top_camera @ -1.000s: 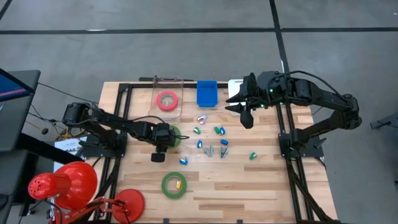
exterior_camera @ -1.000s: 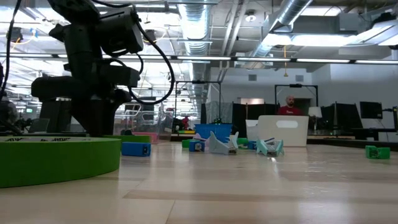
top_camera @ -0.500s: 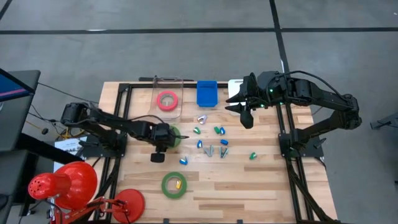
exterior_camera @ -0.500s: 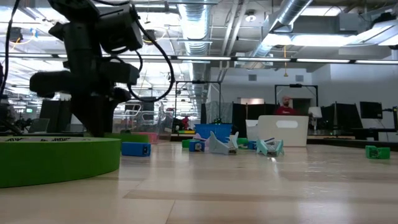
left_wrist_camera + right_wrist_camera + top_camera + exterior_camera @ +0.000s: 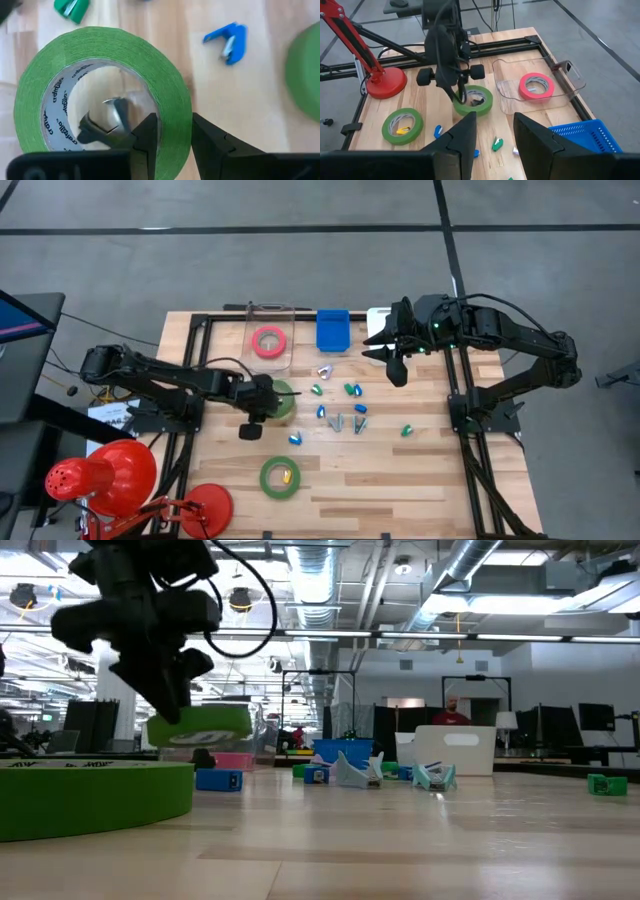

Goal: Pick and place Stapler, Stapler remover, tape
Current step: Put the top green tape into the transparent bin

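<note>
**Bench inventory: one green roll lifted, two rolls resting**

1. Left end effector (image 5: 262, 406): you have it at about 9 o'clock from the bench (image 5: 420, 480) centre. Its fingers (image 5: 148, 136) pinch the wall of a green tape roll (image 5: 100, 95), one finger inside the ring, one outside. In the low view that roll (image 5: 198, 726) hangs tilted, clear of the wood. From above, the arm covers part of the roll, so you see only its 3 o'clock edge (image 5: 284, 397).

2. Second green tape roll (image 5: 280, 477): lies flat toward 7 o'clock, with a small yellow item inside its ring that is too small to identify. In the low view it is cut off at the frame edge.

3. Red-pink tape roll (image 5: 268, 341): lies flat inside a clear tray (image 5: 250, 315) at about 11 o'clock. The tray's walls are hard to make out.

4. Blue basket (image 5: 333, 330): just beside the tray, at 12 o'clock. The right wrist view cuts it off.

5. Small blue, green and silver items (image 5: 340, 405): scattered around the centre. You cannot tell staplers from removers at this size.

6. Right end effector (image 5: 392, 360): waits above the bench near 1 o'clock, fingers spread, holding nothing.

7. Red lamp (image 5: 100, 477): on the bench at 8 o'clock, partly cut off.

8. A person (image 5: 449, 712): far behind, mostly hidden by a white object.
</note>
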